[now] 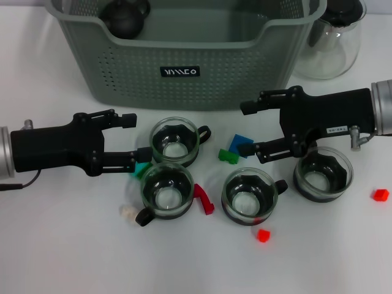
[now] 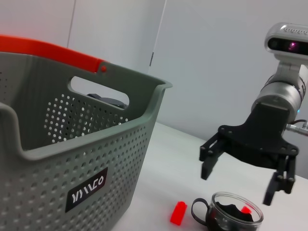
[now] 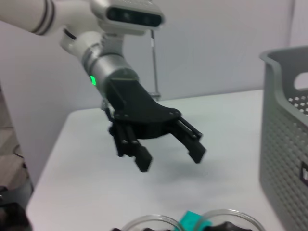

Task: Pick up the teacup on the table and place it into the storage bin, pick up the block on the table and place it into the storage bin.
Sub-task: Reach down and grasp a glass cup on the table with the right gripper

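My left gripper point(image 1: 136, 136) hangs low at my left side, fingers spread apart. My right gripper point(image 1: 250, 127) hovers opposite, facing it, fingers likewise parted and empty.

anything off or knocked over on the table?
Nothing spilled or tipped. Four teacups stand upright in front of the storage bin, blocks scattered loosely around them. A dark round object already sits in the bin. Left gripper and right gripper hover open, empty.

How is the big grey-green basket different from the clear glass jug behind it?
The grey-green plastic storage basket is boxy, see-through only by small holes, and wears a black label. The clear glass jug is round, smaller and has no holes. Both stand upright at the table's far side.
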